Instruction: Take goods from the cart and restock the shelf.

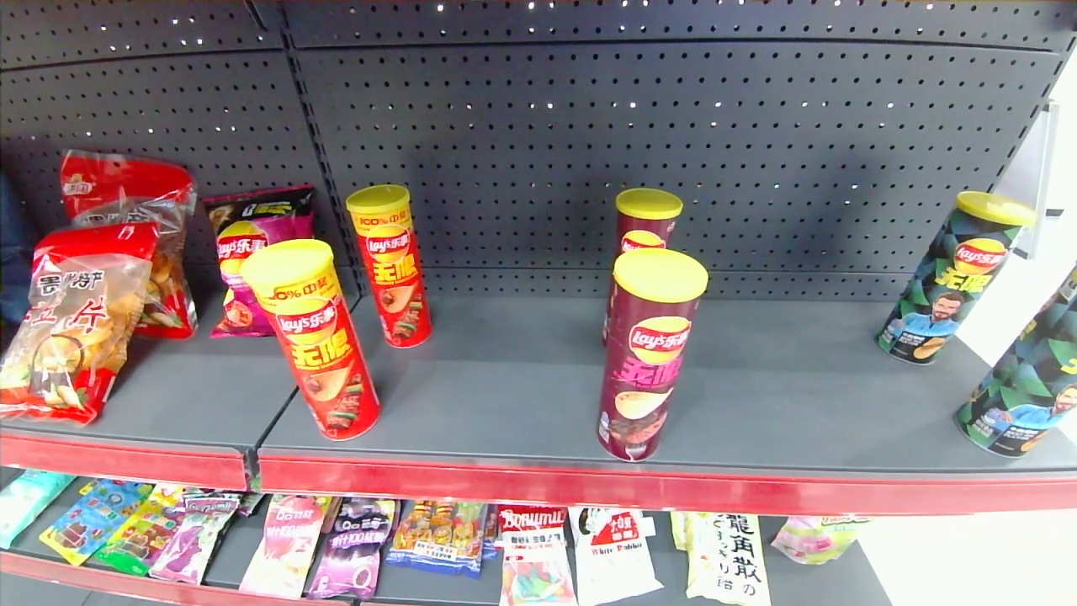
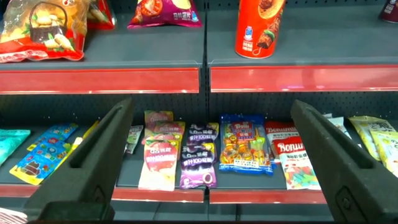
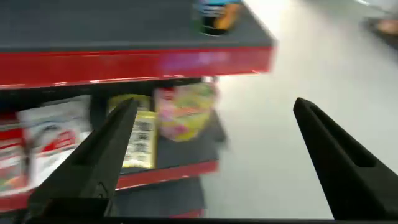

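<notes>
Head view: red chip can (image 1: 315, 337) and maroon chip can (image 1: 649, 362) upright near the front edge of the shelf (image 1: 522, 396). Left wrist view: left gripper (image 2: 211, 104) released, empty. Right wrist view: right gripper (image 3: 216, 102) released, empty; a careless reach may topple those cans.

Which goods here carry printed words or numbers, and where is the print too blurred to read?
Front red can: logo, large characters, a percentage figure.
Front maroon can: logo, large characters.
Red snack bag: large characters.
Lower-shelf packets: mostly too small.
Yellow-green packet: blurred, unreadable.
</notes>
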